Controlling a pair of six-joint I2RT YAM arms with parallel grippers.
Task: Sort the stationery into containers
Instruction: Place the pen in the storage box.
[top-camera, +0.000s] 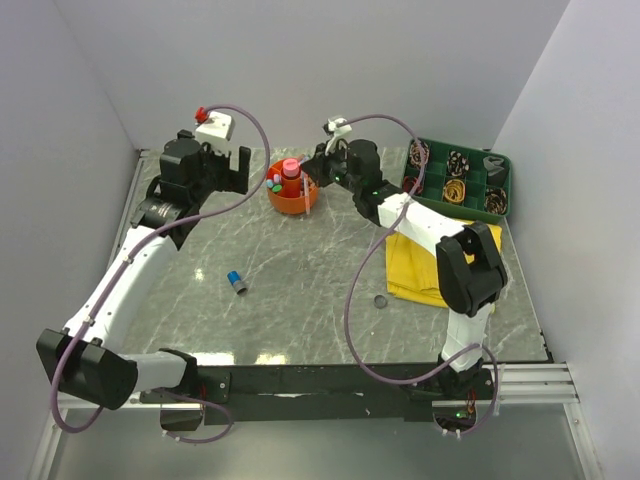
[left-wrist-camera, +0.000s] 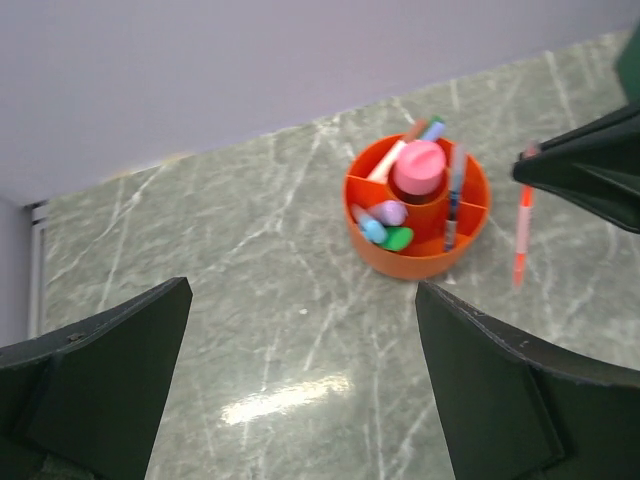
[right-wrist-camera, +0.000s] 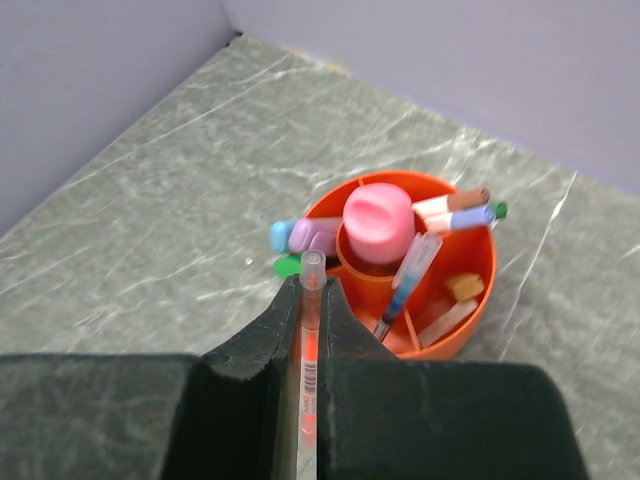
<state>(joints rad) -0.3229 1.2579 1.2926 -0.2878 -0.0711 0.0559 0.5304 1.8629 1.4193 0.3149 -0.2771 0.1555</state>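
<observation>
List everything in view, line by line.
desk organiser: one, orange, back of table
tube: one, pink, organiser's centre cup
pens: several, mixed colours, organiser's ring compartments
small pieces: three, blue, purple, green, one ring compartment
divided tray: one, green, far right corner
cloth: one, yellow, table's right side
cap: one, blue, loose centre-left
disc: one, dark, loose beside cloth
red pen: one, red, in right gripper
left gripper: one, black, open, beside organiser
right gripper: one, black, shut on red pen

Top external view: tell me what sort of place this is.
Probably a robot lab workcell: left arm and right arm bolted to a rail, plain walls enclosing a marble-patterned table, an orange organiser and green tray as props.
</observation>
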